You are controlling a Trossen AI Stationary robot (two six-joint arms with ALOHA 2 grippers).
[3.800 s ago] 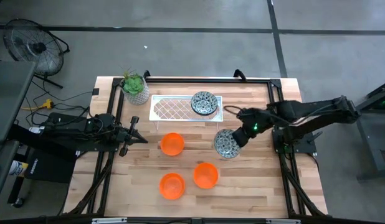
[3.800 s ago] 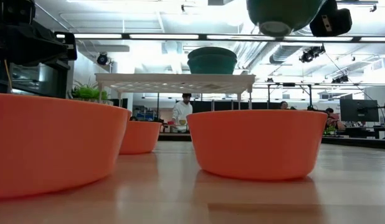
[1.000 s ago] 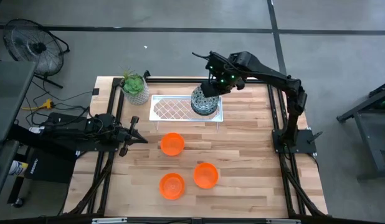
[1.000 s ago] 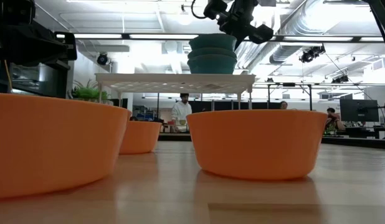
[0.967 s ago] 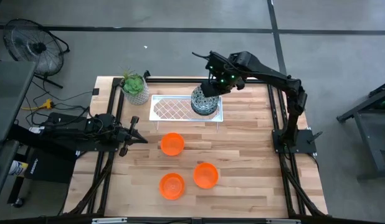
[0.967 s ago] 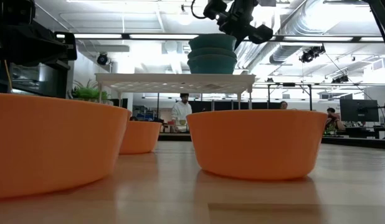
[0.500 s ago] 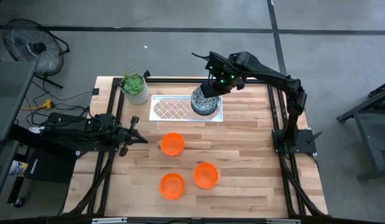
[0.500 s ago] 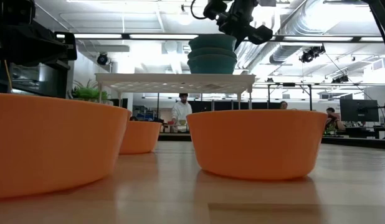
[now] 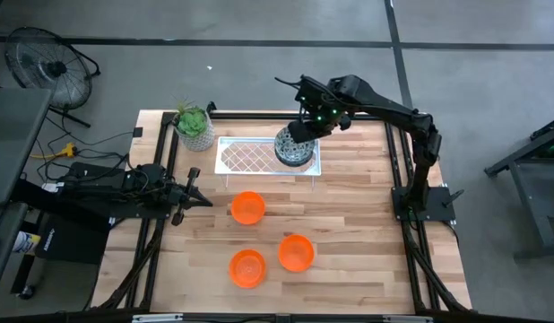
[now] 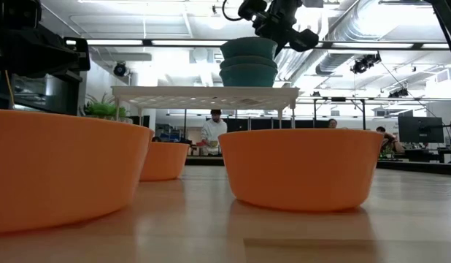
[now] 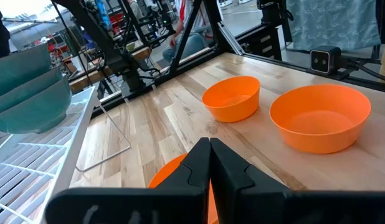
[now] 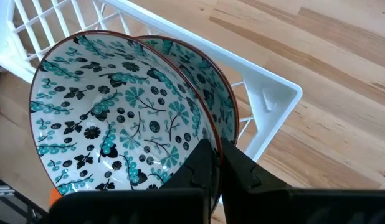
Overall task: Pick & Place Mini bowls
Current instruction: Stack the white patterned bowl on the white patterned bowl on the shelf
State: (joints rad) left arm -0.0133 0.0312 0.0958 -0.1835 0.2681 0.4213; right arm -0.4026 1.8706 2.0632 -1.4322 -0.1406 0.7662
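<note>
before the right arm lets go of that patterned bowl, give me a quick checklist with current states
1. Right gripper shut on the top patterned bowl's rim: ok.
2. Top patterned bowl nested in the lower patterned bowls: ok; fully seated: cannot tell.
3. Stack stands on the white rack, near its right end: ok.
4. Left gripper shut, parked at the table's left, away from the rack: ok.
5. Three orange bowls on the table, apart from the rack: ok.

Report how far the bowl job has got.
Done: two nested patterned bowls sit on the white rack. In hand: the right gripper, shut on the rim of a third patterned bowl, has it nested in the first two. Left: three orange bowls on the table. Left gripper waits shut at the table's left.
</note>
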